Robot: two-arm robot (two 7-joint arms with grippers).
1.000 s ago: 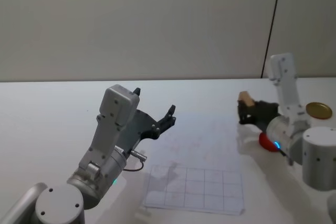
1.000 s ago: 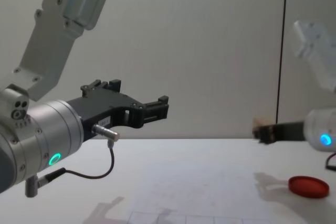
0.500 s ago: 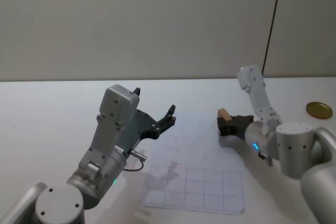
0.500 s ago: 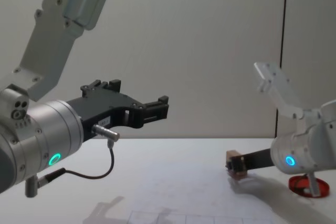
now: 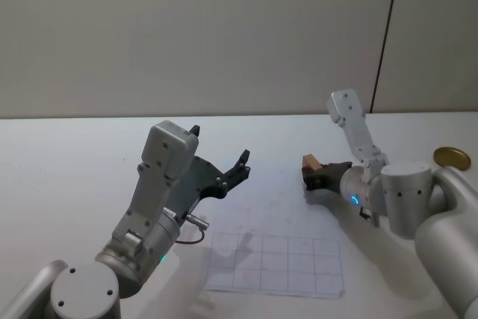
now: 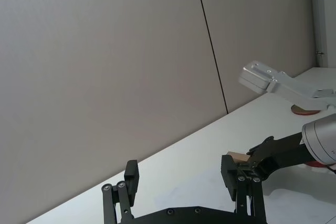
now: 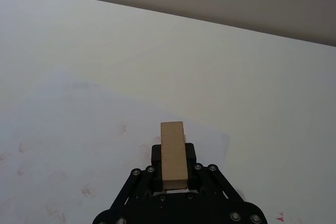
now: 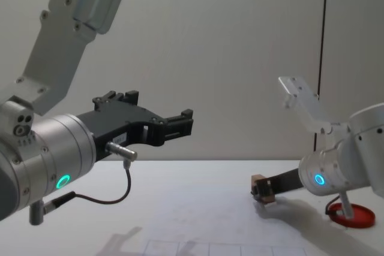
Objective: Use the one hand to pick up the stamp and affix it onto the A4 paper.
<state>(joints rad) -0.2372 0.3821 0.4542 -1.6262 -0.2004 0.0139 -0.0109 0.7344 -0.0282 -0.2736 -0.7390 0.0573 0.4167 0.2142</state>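
Stamp [image 7: 173, 148] in right gripper [image 5: 314, 176] grip

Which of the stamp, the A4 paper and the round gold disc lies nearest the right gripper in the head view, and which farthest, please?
1. The stamp, held in the right gripper itself.
2. The A4 paper, lying directly beneath it.
3. The round gold disc, far off to its right.
The left gripper hangs open at the left.

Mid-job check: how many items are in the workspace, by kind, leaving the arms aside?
stamp: 1, held in the right gripper
A4 paper: 1
red ink pad: 1
gold round disc: 1
Total: 4
The left gripper is raised and open at the left.
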